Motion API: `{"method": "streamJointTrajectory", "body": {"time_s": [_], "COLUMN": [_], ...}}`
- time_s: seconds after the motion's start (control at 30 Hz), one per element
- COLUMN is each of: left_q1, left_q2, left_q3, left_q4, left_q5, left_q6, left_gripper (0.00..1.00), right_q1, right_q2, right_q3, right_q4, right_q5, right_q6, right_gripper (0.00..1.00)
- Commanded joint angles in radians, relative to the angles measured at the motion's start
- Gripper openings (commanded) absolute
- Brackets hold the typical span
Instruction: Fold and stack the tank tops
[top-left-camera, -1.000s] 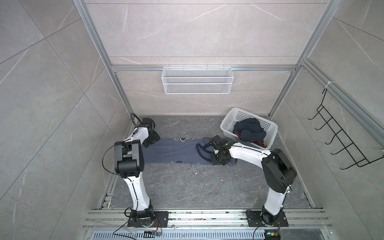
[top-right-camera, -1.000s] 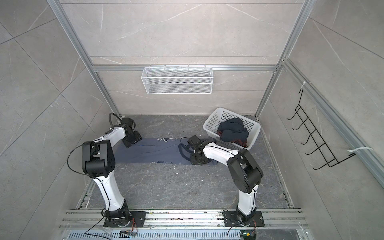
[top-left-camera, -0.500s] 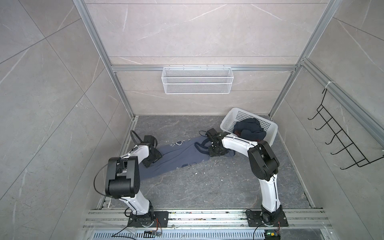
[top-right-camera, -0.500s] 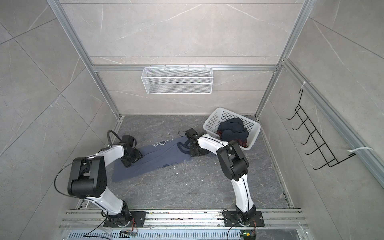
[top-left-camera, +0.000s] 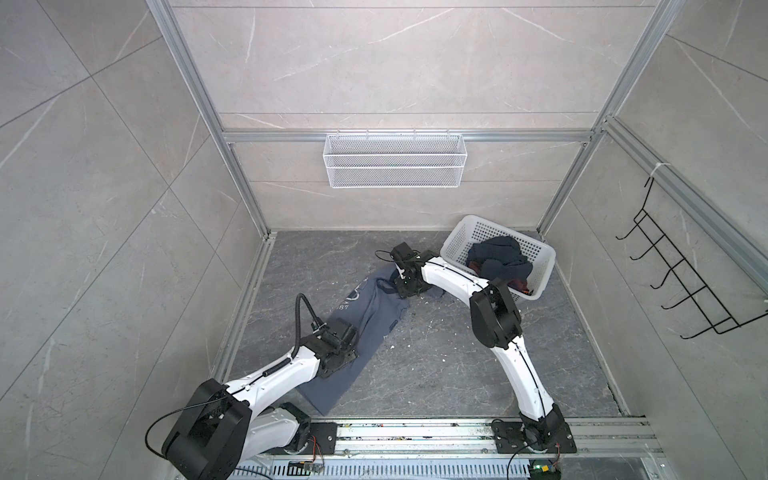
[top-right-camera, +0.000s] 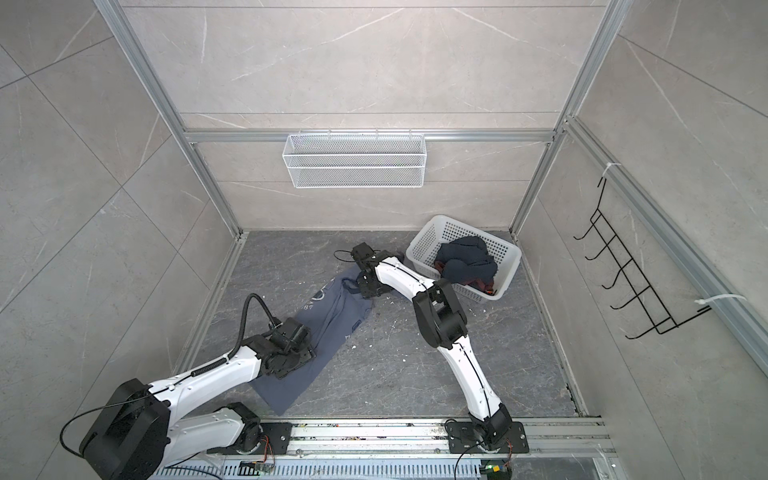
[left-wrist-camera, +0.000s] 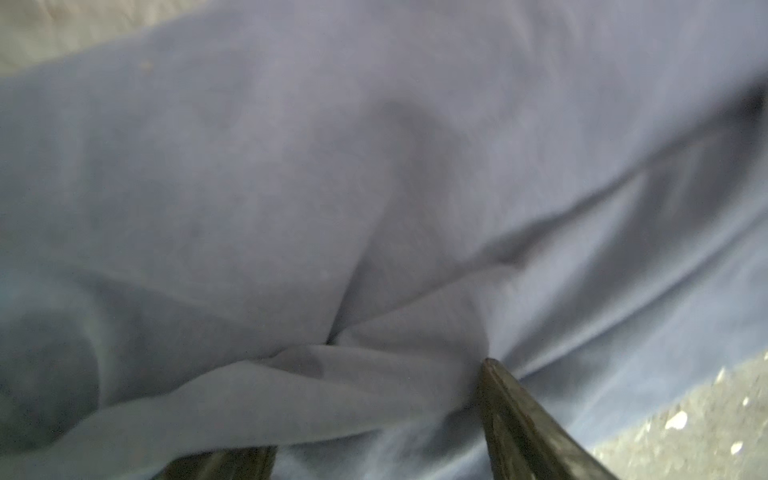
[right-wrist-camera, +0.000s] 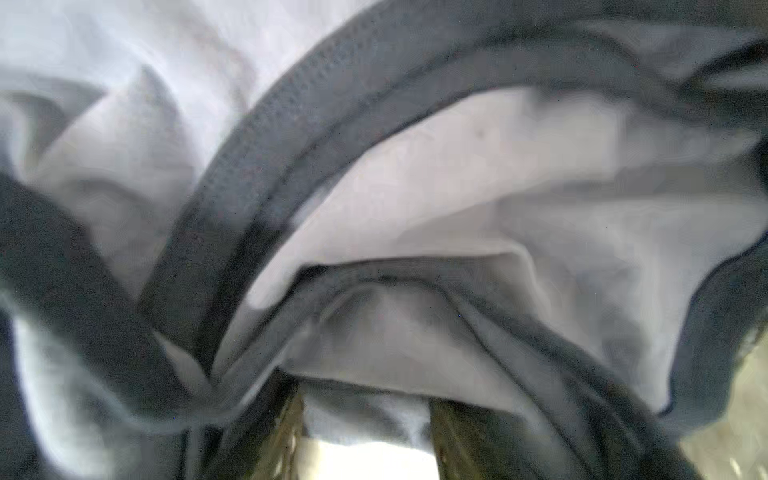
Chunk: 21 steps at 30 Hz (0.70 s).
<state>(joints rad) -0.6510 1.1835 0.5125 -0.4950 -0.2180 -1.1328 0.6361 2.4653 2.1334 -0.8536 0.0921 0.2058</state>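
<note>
The blue top (top-left-camera: 374, 320) (top-right-camera: 332, 316) lies spread on the floor (top-left-camera: 436, 374), on a slant in both top views: its hem is near the front edge, left of the middle, and its straps point toward the middle of the back edge. Its white lettering (top-left-camera: 347, 301) faces up on the half nearer the straps. The left claw (top-left-camera: 334, 359) (top-right-camera: 291, 353) is down on the hem half of the blue top. In the left wrist view (left-wrist-camera: 365, 415) its jaws stand wide apart, with the tips in the cloth (left-wrist-camera: 374, 166) and a loose fold lying between them. The right claw (top-left-camera: 409, 286) (top-right-camera: 370, 286) sits on the strap end. In the right wrist view (right-wrist-camera: 365, 432) its jaws are partly apart, with cloth and a dark-edged strap (right-wrist-camera: 498, 187) bunched over and between the tips. I cannot tell whether they pinch it. The navy top (top-left-camera: 494, 259) (top-right-camera: 465, 257) lies crumpled in the basket (top-left-camera: 457, 237) (top-right-camera: 428, 241), which stands in the back right corner of the floor, just beside the right arm. A bit of maroon shows under the navy top at the basket's front wall.
</note>
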Motion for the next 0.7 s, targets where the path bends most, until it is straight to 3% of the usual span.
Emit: {"method": "streamJointTrajectory", "body": {"time_s": [0.0,0.2,0.3,0.43,0.53,0.6,0.67], "left_q1": [-0.109,-0.3,-0.348,-0.376,-0.372,-0.336,-0.239], "left_q2": [0.031,0.025,-0.031,-0.129,-0.205,-0.235,-0.244], "left_q3": [-0.02,0.043,0.009,0.024,0.122,0.187,0.225], "left_q4": [-0.111,-0.215,-0.228,-0.262,-0.391,-0.43,-0.402], "left_q5": [0.071,0.037,0.042,0.026,-0.071,-0.124,-0.087], "left_q6": [-0.151,-0.25,-0.3,-0.28,-0.224,-0.127,0.016], "left_gripper": [0.75,0.75,0.75,0.75,0.78,0.79,0.79], "right_q1": [0.007,-0.013,-0.061,-0.103,-0.105,-0.103,-0.096], "right_q2": [0.097,0.345,0.407,0.339,0.255,0.212,0.173], "right_q3": [0.169,0.648,0.787,0.736,0.678,0.667,0.665], "right_q4": [-0.099,-0.3,-0.329,-0.293,-0.269,-0.277,-0.313], "right_q5": [-0.035,0.077,0.074,0.04,0.004,-0.051,-0.113], "right_q6": [-0.052,-0.076,-0.077,-0.083,-0.092,-0.082,-0.06], "right_gripper": [0.55,0.6,0.62,0.63,0.64,0.64,0.64]}}
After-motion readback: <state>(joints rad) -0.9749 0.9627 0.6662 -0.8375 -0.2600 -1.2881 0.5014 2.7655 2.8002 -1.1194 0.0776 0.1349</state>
